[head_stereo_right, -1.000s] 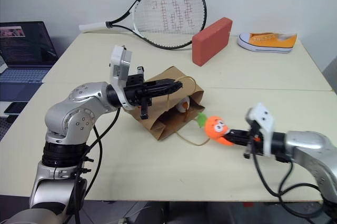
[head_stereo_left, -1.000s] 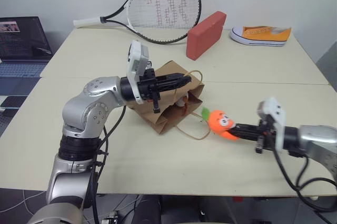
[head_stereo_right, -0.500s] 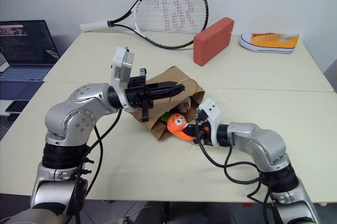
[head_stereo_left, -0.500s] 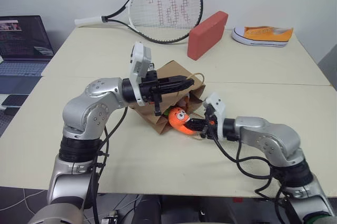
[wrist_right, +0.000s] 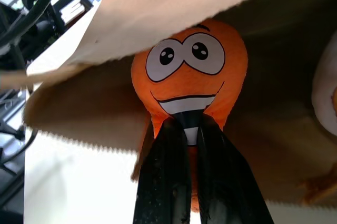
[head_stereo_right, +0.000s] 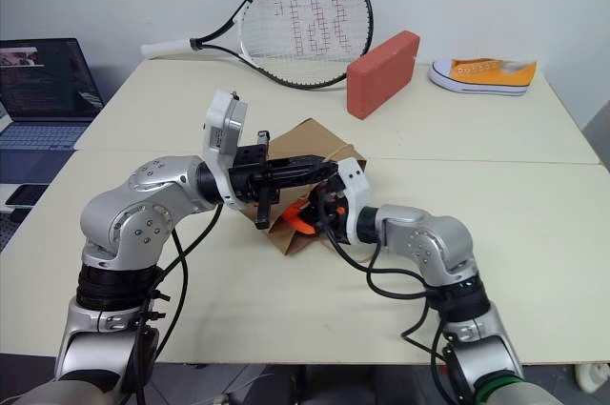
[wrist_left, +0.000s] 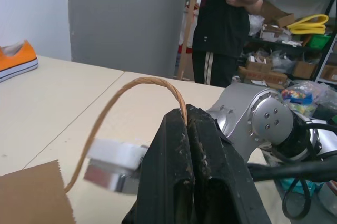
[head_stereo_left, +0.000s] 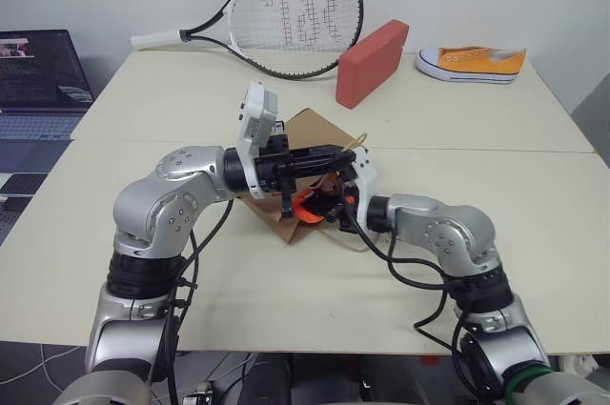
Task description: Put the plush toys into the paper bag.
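Carrot in right gripper (inside bag)

carrot toy half under the paper bag lip, white egg toy cut off at the edge

Even, bright, diffuse light covers the pale cream desk, with only soft, faint shadows under the arms. In the right wrist view the brown kraft paper bag throws its interior into dimness, and its near edge is blurred.
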